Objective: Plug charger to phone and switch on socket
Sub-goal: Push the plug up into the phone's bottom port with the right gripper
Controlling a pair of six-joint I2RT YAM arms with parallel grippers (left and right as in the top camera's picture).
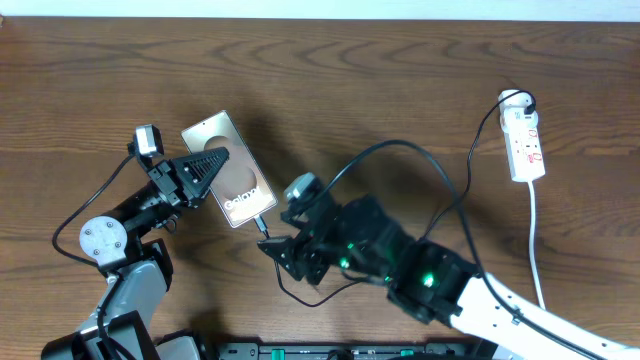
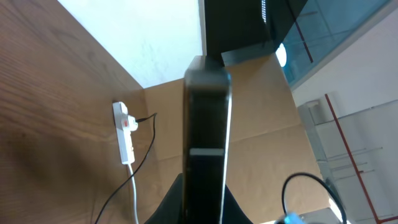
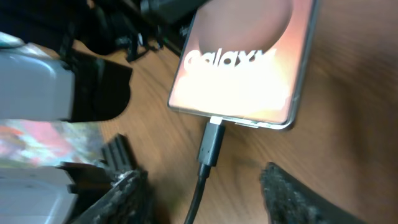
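Observation:
The phone [image 1: 232, 172] is held above the table, "Galaxy" face up; it shows large in the right wrist view [image 3: 249, 56] and edge-on in the left wrist view [image 2: 206, 143]. My left gripper [image 1: 205, 165] is shut on the phone's front and back. The charger's black cable [image 1: 420, 160] runs from the socket [image 1: 525, 140] to its connector [image 3: 212, 142], which sits in the phone's bottom port. My right gripper [image 3: 205, 193] is open, its fingers apart on either side of the cable just behind the connector, touching nothing. The socket also shows in the left wrist view [image 2: 124, 134].
The socket's white cord [image 1: 535, 245] runs down the right side toward the table's front edge. The charger cable passes under my right arm [image 1: 400, 260]. A brown cardboard surface and glass panels show beyond the table in the left wrist view.

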